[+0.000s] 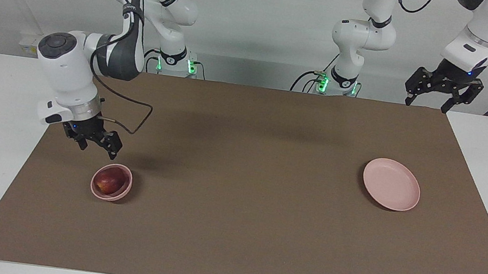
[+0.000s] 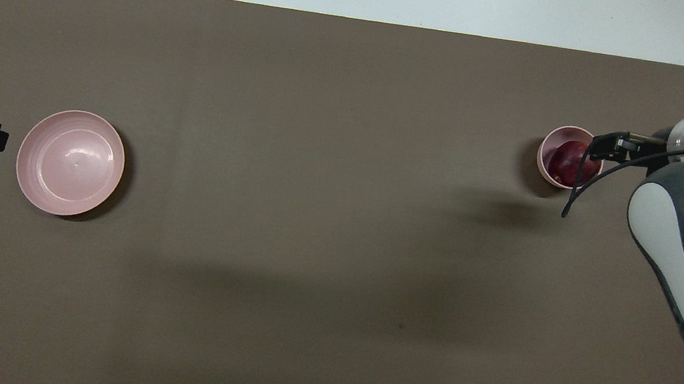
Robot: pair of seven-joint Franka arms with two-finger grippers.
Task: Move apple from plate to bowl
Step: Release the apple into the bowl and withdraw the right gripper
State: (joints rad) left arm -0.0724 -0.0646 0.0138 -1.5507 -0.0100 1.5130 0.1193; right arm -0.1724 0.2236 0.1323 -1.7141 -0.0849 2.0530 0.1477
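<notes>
Here, the apple point(image 1: 109, 181) sits inside the small pink bowl point(image 1: 126, 173) at the right arm's end of the brown mat point(image 1: 232, 228), so the transfer looks done. The right gripper point(image 1: 95, 143) hangs in the air just above the bowl's robot-side rim, fingers spread and holding nothing; the apple lies below it, slightly farther from the robots. Any next move, I judge, is simply a lift up and away, clear of the bowl. The wide pink plate point(image 1: 391, 183) lies bare, well apart, at the left arm's end. The left gripper point(image 1: 439, 91) waits raised near that end, open and empty.
</notes>
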